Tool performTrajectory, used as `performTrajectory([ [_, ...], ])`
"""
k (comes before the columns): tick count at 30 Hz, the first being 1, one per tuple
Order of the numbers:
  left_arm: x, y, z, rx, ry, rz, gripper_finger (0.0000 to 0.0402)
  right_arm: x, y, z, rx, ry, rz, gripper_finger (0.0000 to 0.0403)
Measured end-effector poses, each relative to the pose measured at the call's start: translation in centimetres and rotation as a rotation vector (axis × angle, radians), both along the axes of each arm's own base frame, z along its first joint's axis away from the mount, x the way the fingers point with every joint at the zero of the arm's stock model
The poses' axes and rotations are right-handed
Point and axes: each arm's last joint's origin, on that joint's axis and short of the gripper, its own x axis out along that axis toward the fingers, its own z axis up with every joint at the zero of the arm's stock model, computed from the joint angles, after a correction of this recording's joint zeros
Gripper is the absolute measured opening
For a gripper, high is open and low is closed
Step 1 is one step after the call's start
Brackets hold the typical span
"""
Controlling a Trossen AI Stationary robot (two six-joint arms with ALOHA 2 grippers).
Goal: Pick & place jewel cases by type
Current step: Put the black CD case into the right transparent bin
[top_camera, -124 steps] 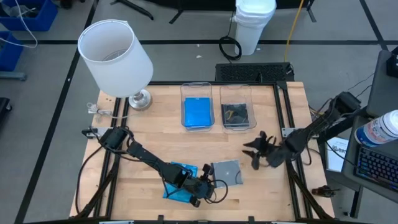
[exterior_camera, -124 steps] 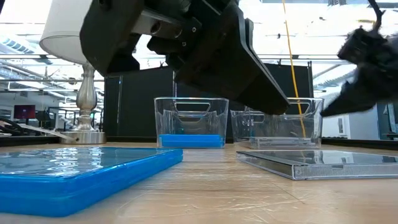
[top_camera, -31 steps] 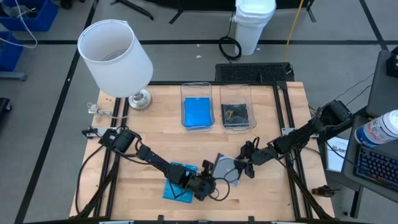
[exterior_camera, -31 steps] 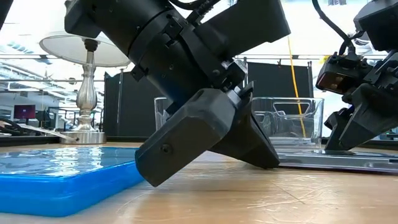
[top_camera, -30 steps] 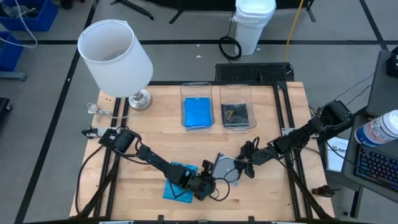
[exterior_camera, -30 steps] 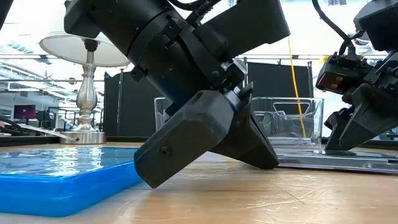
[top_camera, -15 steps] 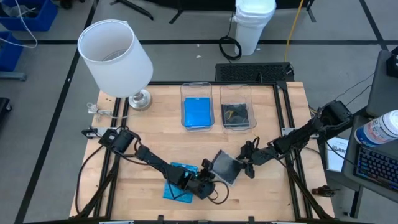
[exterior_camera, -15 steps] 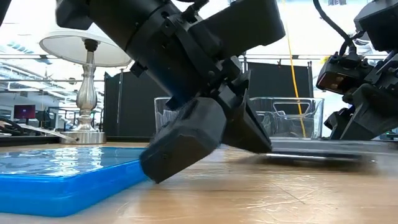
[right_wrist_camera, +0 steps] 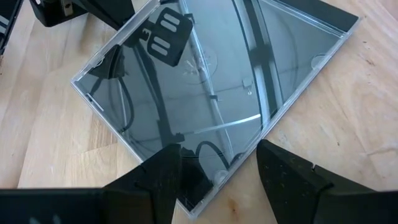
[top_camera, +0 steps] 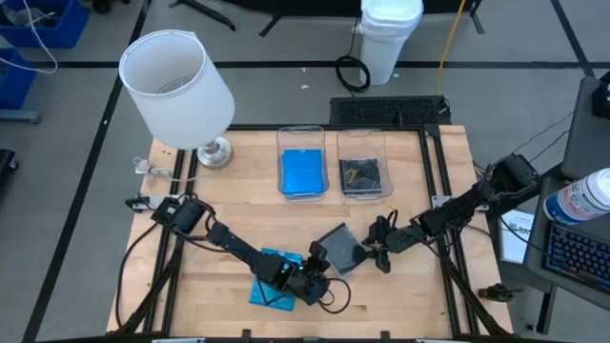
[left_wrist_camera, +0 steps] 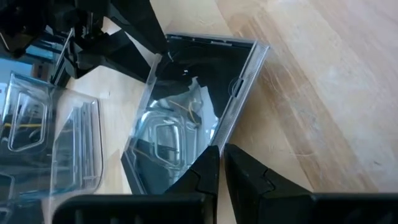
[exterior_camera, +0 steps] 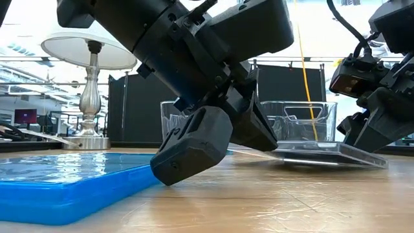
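A grey, clear jewel case with a dark insert lies turned like a diamond near the table's near edge, between both grippers. My left gripper is at its left side and shut on it. My right gripper is open at its right side, its fingers either side of the case's corner. A bright blue jewel case lies flat on the table under my left arm. Another blue case lies in the left clear bin, and dark cases lie in the right bin. My left gripper pinches the grey case at its corner between the two fingers, coming low and slanting from the table's near left. The case is tilted, its held side raised off the wood. My right gripper: I cannot tell whether its open fingers touch the case.
Two clear bins stand side by side toward the far edge. A white-shaded lamp stands at the far left corner. Bare wood lies between the bins and the grippers.
My left gripper has come down and slightly toward the far edge and closed on the grey case. The case has turned about from lying square to lying diamond-wise, and its held side has come up off the table. My right gripper has come down to the case and opened wider.
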Motion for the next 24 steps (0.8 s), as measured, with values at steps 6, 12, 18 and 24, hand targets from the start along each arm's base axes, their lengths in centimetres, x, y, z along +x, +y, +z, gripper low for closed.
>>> performTrajectory([
  [6,0.01,0.0,0.01,0.027,0.01,-0.019,0.0035,0.05,0.04,0.07,0.009,-0.01,0.004,0.0194],
  [12,0.01,0.0,0.02,0.027,0.009,-0.019,0.0036,0.07,0.05,0.1,0.009,-0.013,0.005,0.0194],
  [18,0.03,0.01,0.02,0.026,0.008,-0.02,0.0035,0.08,0.03,0.1,-0.08,-0.038,0.074,0.0195],
  [24,0.05,0.02,0.0,0.022,0.009,-0.023,0.0035,0.1,0.03,0.12,-0.144,-0.057,0.121,0.0212],
])
